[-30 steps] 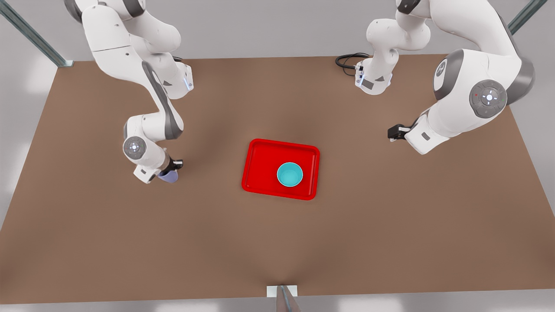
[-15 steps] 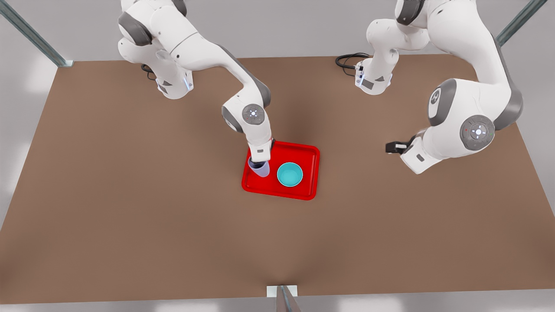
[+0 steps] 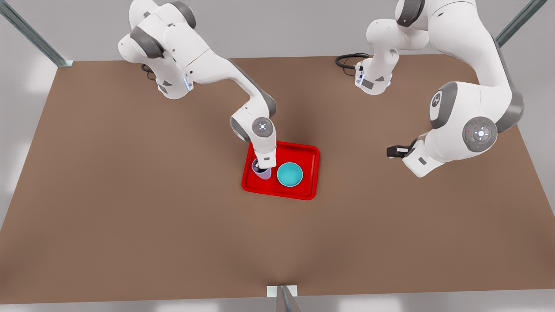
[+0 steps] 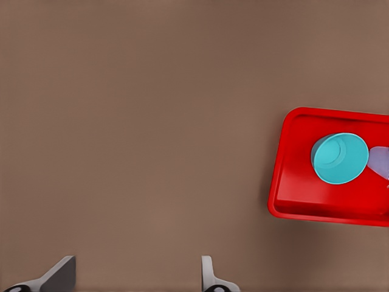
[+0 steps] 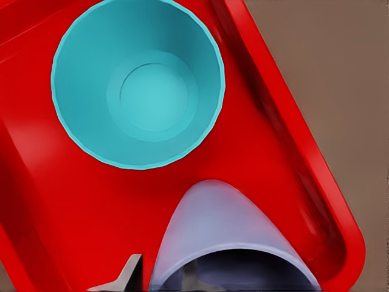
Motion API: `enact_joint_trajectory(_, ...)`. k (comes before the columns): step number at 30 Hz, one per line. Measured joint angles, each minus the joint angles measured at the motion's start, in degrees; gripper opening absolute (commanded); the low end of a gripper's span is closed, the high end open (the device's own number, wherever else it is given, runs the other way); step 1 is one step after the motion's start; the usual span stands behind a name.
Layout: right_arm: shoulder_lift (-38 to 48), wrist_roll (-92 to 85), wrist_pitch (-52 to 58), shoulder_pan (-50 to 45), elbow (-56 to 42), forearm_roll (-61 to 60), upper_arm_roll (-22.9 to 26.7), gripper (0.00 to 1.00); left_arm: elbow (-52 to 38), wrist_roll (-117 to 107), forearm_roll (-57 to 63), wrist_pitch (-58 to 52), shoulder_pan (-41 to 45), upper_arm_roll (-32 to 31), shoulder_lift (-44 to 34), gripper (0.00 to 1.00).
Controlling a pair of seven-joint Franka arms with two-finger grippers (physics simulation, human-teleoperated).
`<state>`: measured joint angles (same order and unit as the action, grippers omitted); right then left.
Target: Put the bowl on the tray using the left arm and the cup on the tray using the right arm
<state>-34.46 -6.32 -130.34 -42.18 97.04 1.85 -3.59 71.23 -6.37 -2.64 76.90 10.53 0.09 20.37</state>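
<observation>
My right end effector (image 3: 261, 165) grips the cup (image 3: 261, 171) by its rim, one finger inside and one outside, because a tapered, handle-less tumbler offers no better hold from above. The cup sits low over the tray (image 3: 308, 151), on the front view's left, just beside the bowl (image 3: 290, 174); I cannot tell whether its base touches yet. The bowl already rests on the tray, so only the cup's release looks left. My left end effector (image 3: 392, 151) waits well apart over the bare worktop (image 3: 130, 216), fingers spread and empty. The tray is glossy red with a low rounded rim; the bowl is smooth, shallow turquoise; the cup pale matte lavender.
</observation>
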Motion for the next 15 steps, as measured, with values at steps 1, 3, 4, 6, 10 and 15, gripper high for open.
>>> enact_joint_trajectory(1, 0.0, 1.0, -0.1, 0.0, 0.0, 1.1, 0.0, 1.0, 0.0, 0.0, 0.0, 0.0, 0.0, 0.0, 0.0, 1.0)
enact_joint_trajectory(3, 0.0, 2.2, -0.1, 0.2, -0.6, 1.9, 0.0, 1.0, 0.1, 0.0, -0.1, 0.1, 0.0, 0.0, 0.0, 1.0)
enact_joint_trajectory(4, -0.1, 2.5, -0.1, 0.3, -1.0, 1.8, 0.0, 1.0, 0.1, 0.0, -0.1, 0.1, 0.0, 0.0, 0.0, 1.0)
enact_joint_trajectory(6, 0.0, 2.7, 0.1, 0.4, -1.6, 1.1, 0.0, 1.0, 0.1, 0.0, -0.1, 0.1, 0.0, 0.0, 0.1, 1.0)
enact_joint_trajectory(10, 0.1, 1.9, 0.4, 0.6, -2.5, -0.6, -0.1, 1.0, 0.0, 0.0, -0.1, 0.2, -0.1, 0.0, 0.1, 1.0)
enact_joint_trajectory(15, 0.8, 0.9, 2.8, 1.3, -3.7, -2.6, -0.2, 1.0, 0.1, 0.0, -0.1, 0.2, 0.0, 0.0, 0.1, 1.0)
